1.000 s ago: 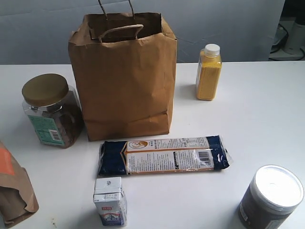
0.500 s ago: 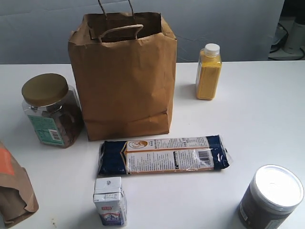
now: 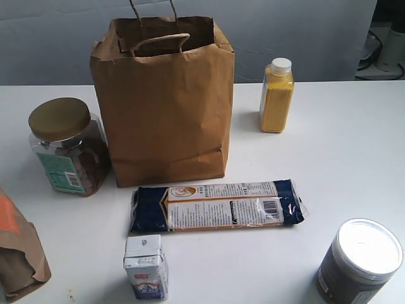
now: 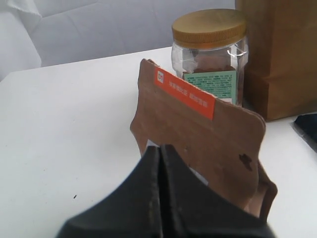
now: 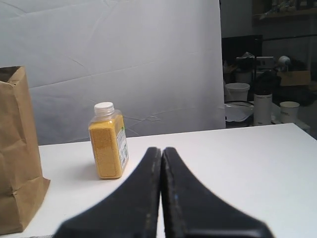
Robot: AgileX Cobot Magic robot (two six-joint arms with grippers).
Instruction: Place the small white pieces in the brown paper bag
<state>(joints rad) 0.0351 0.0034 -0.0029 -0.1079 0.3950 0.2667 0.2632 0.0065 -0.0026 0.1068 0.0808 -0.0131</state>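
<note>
The tall brown paper bag (image 3: pixel 166 107) stands upright and open at the back middle of the white table, its twisted handles up. Its edge also shows in the left wrist view (image 4: pixel 280 54) and the right wrist view (image 5: pixel 15 148). I cannot make out the small white pieces in any view. My left gripper (image 4: pixel 161 147) is shut with nothing in it, close behind a smaller brown bag with an orange patch (image 4: pixel 198 134). Facing a yellow bottle (image 5: pixel 108 141), my right gripper (image 5: pixel 161 148) is also shut and empty. Neither gripper shows in the exterior view.
A gold-lidded jar (image 3: pixel 66 145) stands left of the bag and the yellow bottle (image 3: pixel 277 95) to its right. A long dark-blue packet (image 3: pixel 215 206) lies in front, with a small white-and-blue carton (image 3: pixel 145 266) nearer. A silver-topped can (image 3: pixel 361 259) is front right, the smaller brown bag (image 3: pixel 16 253) front left.
</note>
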